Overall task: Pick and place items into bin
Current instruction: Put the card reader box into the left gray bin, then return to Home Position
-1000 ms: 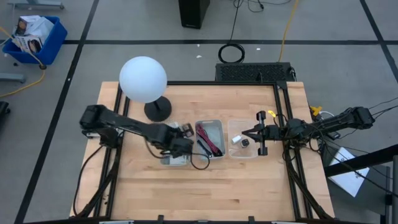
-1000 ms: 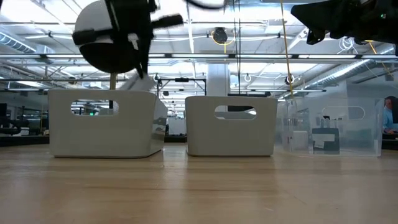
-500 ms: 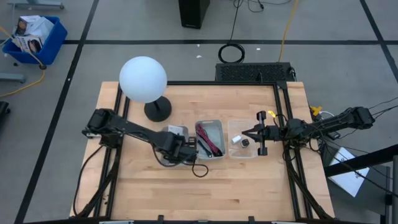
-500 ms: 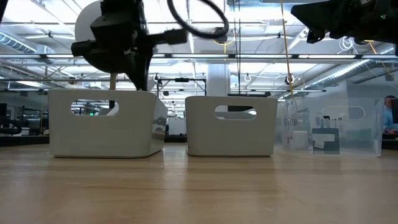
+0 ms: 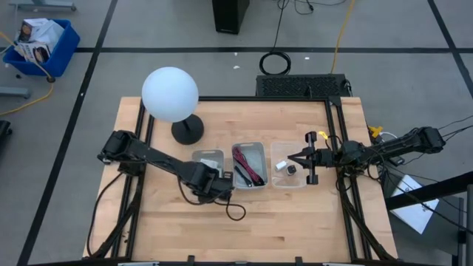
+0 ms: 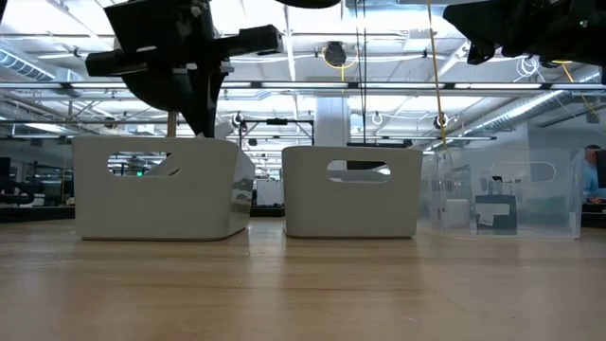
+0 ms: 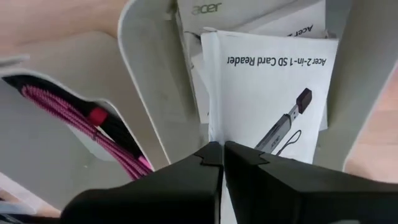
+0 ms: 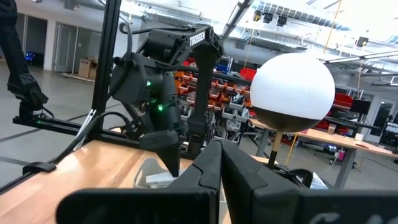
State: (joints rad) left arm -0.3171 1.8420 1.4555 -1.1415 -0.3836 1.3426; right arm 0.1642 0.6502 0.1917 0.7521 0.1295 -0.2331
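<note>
White printed packets [image 7: 267,93] lie flat in the left white bin [image 5: 208,157]. The black-and-red coiled cable [image 5: 247,164] lies in the middle bin and shows pink-red in the left wrist view [image 7: 93,118]. A tiny black cube [image 5: 291,169] and a tiny white piece [image 5: 281,165] sit in the clear right bin. My left gripper [image 7: 222,149] is shut, points down and hovers over the left bin's middle, its tip just above the rim [image 6: 204,128]. My right gripper [image 5: 289,157] is shut and hangs level above the clear bin, pointing left [image 8: 221,146].
Three bins stand in a row mid-table: the left white bin [image 6: 156,189], the middle white bin [image 6: 350,194] and the clear bin [image 6: 511,199]. A white globe lamp [image 5: 170,94] on a black base stands beyond the left bin. Bare wood lies toward the near edge.
My left gripper has drawn back toward the table's near edge, from over the left bin's far end to its middle, and has turned about its wrist. The packets in the bin's far part are now uncovered. My right arm has kept still.
</note>
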